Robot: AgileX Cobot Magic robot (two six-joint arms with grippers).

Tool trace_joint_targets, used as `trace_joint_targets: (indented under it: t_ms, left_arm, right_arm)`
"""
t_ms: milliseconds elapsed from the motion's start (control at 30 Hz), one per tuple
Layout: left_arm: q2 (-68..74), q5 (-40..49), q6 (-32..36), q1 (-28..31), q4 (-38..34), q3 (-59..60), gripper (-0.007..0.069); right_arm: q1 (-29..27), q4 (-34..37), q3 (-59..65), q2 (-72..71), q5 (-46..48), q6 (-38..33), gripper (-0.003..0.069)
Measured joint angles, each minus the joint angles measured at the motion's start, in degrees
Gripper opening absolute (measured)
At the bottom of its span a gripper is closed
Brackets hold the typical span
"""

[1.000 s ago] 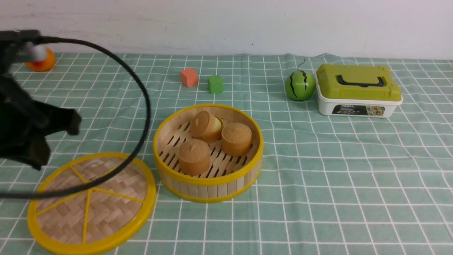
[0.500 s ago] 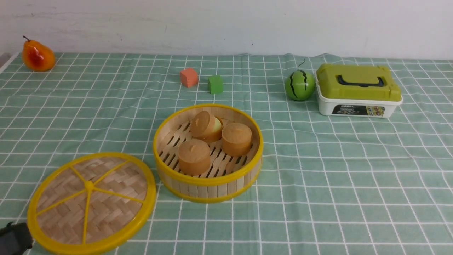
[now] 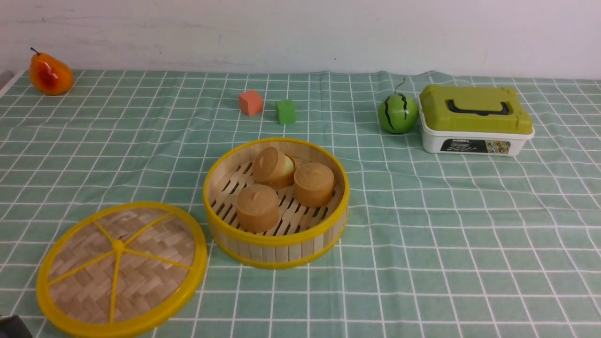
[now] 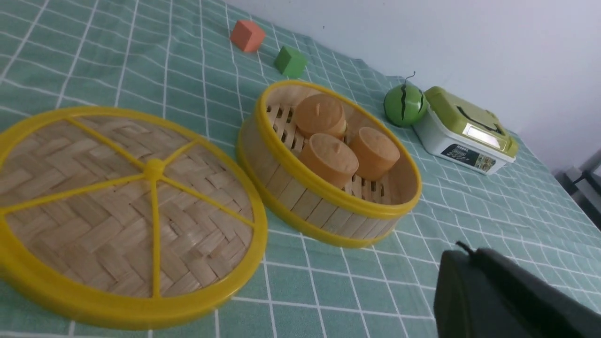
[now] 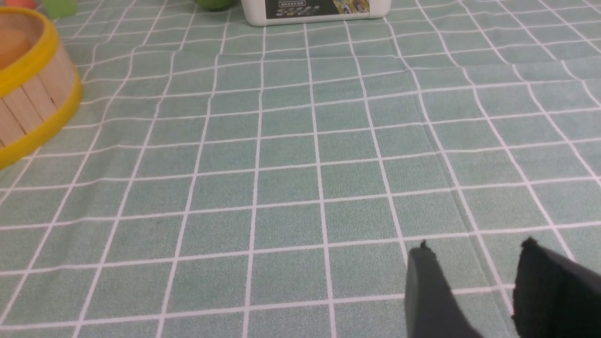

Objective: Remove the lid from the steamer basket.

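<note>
The lid (image 3: pixel 121 267), woven tan bamboo with a yellow rim and spokes, lies flat on the cloth to the left of the steamer basket (image 3: pixel 277 239), touching nothing. It also shows in the left wrist view (image 4: pixel 117 211). The steamer basket is open and holds three brown round cakes (image 3: pixel 257 206); it shows in the left wrist view (image 4: pixel 305 202) and at the edge of the right wrist view (image 5: pixel 28 103). My left gripper (image 4: pixel 462 253) is shut and empty, pulled back near the front of the lid. My right gripper (image 5: pixel 474 249) is open and empty over bare cloth, right of the basket.
A white box with an olive-green lid (image 3: pixel 475 119) and a toy watermelon (image 3: pixel 398 112) stand at the back right. An orange cube (image 3: pixel 250 102) and a green cube (image 3: pixel 285 111) sit behind the basket. A pear (image 3: pixel 49 74) is at the back left.
My left arm has drawn back from above the lid, down and out of the front view's lower left. The lid and basket have not moved.
</note>
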Motion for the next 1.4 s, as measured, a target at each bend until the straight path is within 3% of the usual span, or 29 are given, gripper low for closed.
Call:
trace_joint_targets:
  t_ms: [267, 567, 833, 1400]
  left_arm:
    - [0.0, 0.82, 0.0, 0.0, 0.95, 1.14, -0.0013]
    - [-1.77, -7.86, -2.88, 1.91, 12.69, 11.92, -0.0013]
    - [-4.31, -10.81, -4.11, 7.8, 13.13, 17.43, -0.0012]
    - [-4.31, -6.1, -4.16, 7.86, 13.85, 17.61, 0.0004]
  right_arm:
    - [0.0, 0.0, 0.0, 0.0, 0.0, 0.0, 0.0242]
    - [0.0, 0.0, 0.0, 0.0, 0.0, 0.0, 0.0242]
    - [0.0, 0.0, 0.0, 0.0, 0.0, 0.0, 0.0242]
    - [0.0, 0.0, 0.0, 0.0, 0.0, 0.0, 0.0242]
